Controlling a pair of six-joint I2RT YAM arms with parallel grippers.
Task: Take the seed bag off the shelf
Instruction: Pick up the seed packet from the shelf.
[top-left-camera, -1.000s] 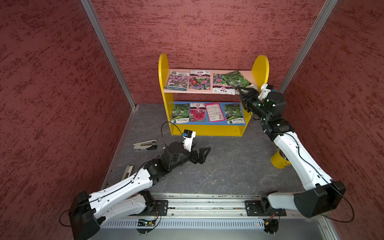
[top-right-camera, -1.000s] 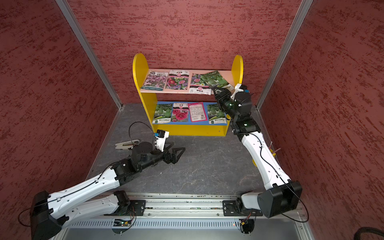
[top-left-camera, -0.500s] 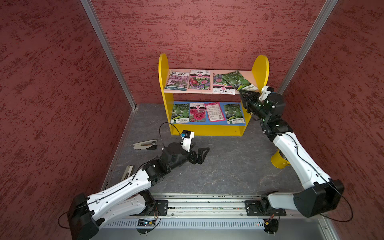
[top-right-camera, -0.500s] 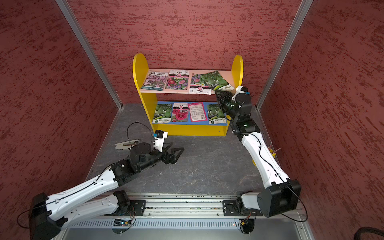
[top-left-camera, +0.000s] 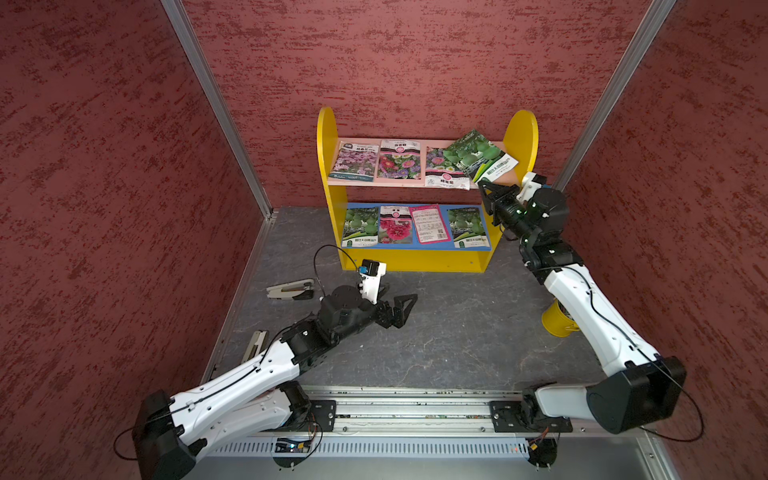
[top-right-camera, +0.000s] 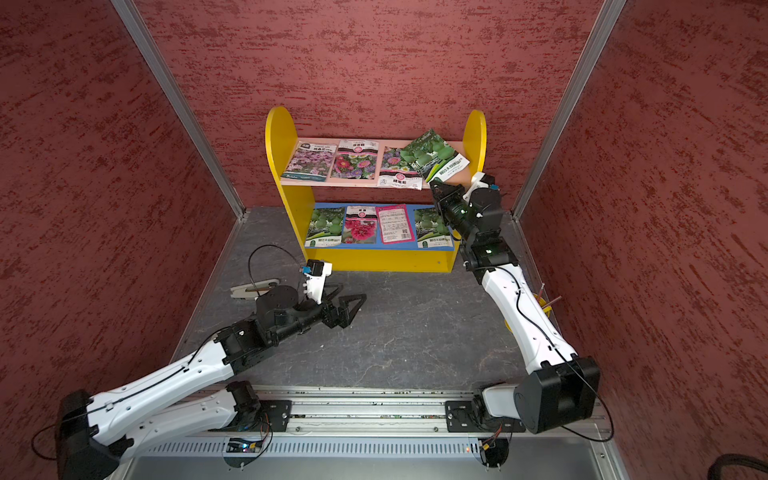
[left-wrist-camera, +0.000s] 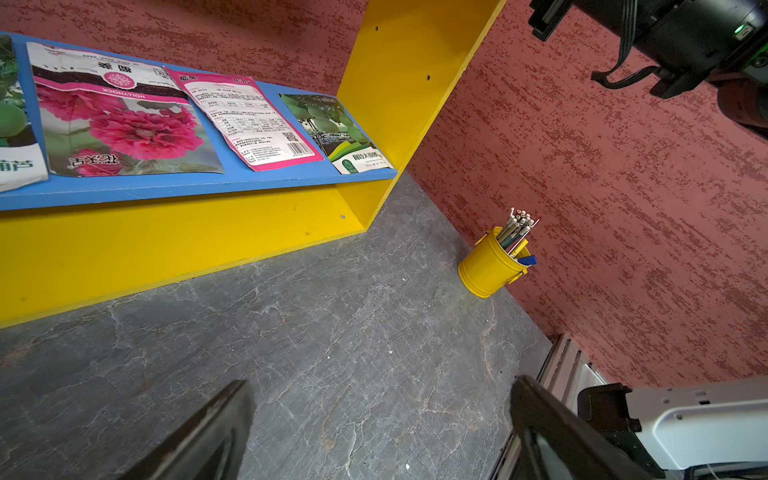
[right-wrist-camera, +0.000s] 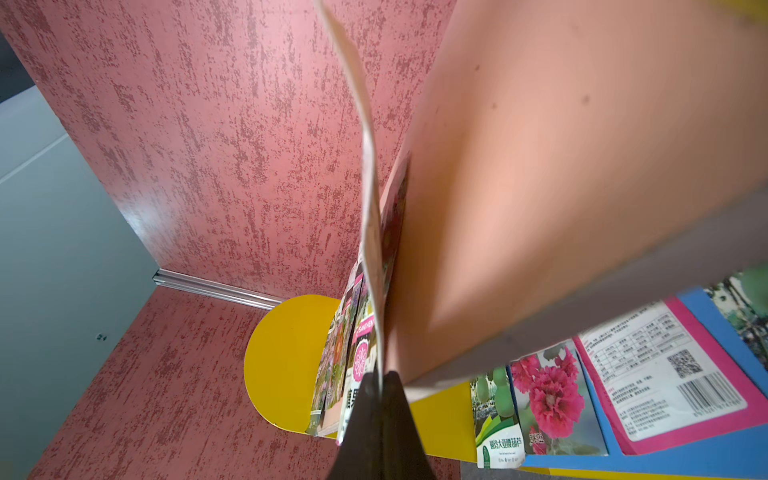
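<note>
seed bag (top-left-camera: 469, 154): being gripped by 1 corner, tilted over the shelf (top-left-camera: 325, 137).
right gripper (top-left-camera: 482, 187): being clamped on the seed bag.
left gripper (top-left-camera: 399, 301): being held spread wide.

Both top views: high over the rail (top-left-camera: 415, 409) end, looking down and forward at the shelf (top-left-camera: 415, 259), near-identical framing. Left wrist cam: well above the table, facing the blue lower board (left-wrist-camera: 199, 187) and pen pot (left-wrist-camera: 484, 266). Right wrist cam: close over the pink upper board (right-wrist-camera: 561, 166), edge-on to the seed bag (right-wrist-camera: 374, 257). All share the lower board.
</note>
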